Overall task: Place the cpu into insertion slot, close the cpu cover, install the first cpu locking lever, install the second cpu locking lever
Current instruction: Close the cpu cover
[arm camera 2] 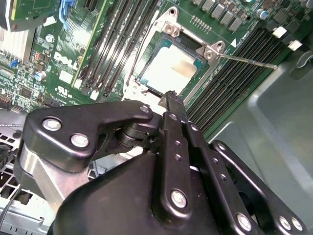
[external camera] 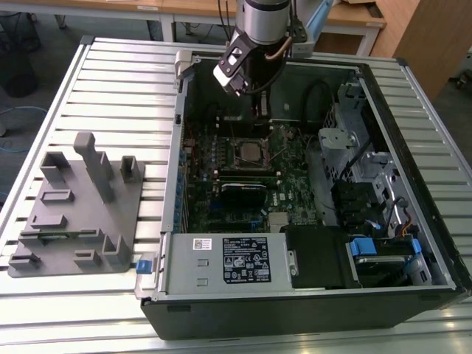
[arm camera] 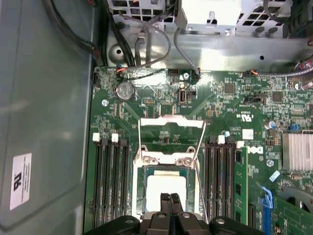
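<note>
A: Where is the cpu [arm camera: 166, 188]?

B: Flat inside the insertion slot [arm camera: 138, 186], silver top bare. In the exterior view the slot sits mid-board in the open computer case [external camera: 295, 313], toward its far side.

A: The cpu cover [arm camera: 172, 121]?

B: It stands open on its hinge at 1 edge of the slot, not over the chip. Green board shows through its window. 2 thin metal rods [arm camera: 201, 147] flank it.

A: The gripper [arm camera: 170, 198]?

B: It hangs right over the cpu in both wrist views. Its 2 fingertips [arm camera: 165, 199] are pressed together with nothing between them. Whether they touch the chip or hover just above it, I cannot tell.

A: Around it?

B: Long black memory slots [arm camera: 111, 186] run along both sides of the insertion slot. The arm [external camera: 262, 22] comes down from the far side of the case. The case lies on a slatted table [external camera: 110, 88]. A grey fixture [external camera: 74, 214] sits on the table at the exterior view's left, well apart from the arm.
</note>
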Robot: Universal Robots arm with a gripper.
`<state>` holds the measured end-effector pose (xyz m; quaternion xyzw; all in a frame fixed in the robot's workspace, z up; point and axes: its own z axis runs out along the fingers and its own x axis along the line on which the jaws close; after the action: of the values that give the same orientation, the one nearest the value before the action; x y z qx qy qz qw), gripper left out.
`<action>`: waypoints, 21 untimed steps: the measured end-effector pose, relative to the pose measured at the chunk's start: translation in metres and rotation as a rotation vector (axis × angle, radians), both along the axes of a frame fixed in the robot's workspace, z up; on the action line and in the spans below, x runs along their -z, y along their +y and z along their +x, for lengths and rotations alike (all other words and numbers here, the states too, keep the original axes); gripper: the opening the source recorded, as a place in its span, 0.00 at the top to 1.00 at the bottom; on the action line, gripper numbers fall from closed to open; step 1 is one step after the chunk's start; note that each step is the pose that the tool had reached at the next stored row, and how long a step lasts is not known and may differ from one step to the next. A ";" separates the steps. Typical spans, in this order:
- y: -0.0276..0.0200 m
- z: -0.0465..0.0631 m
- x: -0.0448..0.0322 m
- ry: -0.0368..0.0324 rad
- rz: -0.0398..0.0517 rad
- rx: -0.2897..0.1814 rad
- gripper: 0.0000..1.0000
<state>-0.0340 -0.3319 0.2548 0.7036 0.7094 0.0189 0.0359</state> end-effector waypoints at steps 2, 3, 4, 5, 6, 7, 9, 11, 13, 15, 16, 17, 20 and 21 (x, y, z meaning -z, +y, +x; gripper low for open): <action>0.0000 0.002 0.0000 0.0001 -0.0001 0.000 0.89; 0.0000 0.002 0.0000 0.0000 -0.0001 0.000 0.89; 0.0000 0.002 0.0000 0.0000 0.0000 0.000 0.89; 0.0000 0.002 0.0000 0.0000 0.0000 0.000 0.89; 0.0000 0.002 0.0000 0.0001 -0.0001 0.000 0.89; 0.0000 0.002 0.0000 0.0001 -0.0001 0.000 0.89; 0.0000 0.002 0.0000 0.0000 -0.0001 0.000 0.89; 0.0000 0.003 0.0000 0.0000 0.0000 0.000 0.89; 0.0000 0.004 0.0000 0.0000 0.0000 0.000 0.89; 0.0000 0.006 0.0000 0.0001 -0.0001 0.000 0.89; 0.0000 0.008 0.0000 0.0000 -0.0001 0.000 0.89; 0.0000 0.009 0.0000 0.0001 0.0000 0.000 0.89; 0.0000 0.010 0.0000 0.0000 -0.0001 0.000 0.89; 0.0000 0.010 0.0000 0.0000 -0.0001 0.000 0.89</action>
<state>-0.0238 -0.3319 0.2548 0.7037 0.7094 0.0189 0.0359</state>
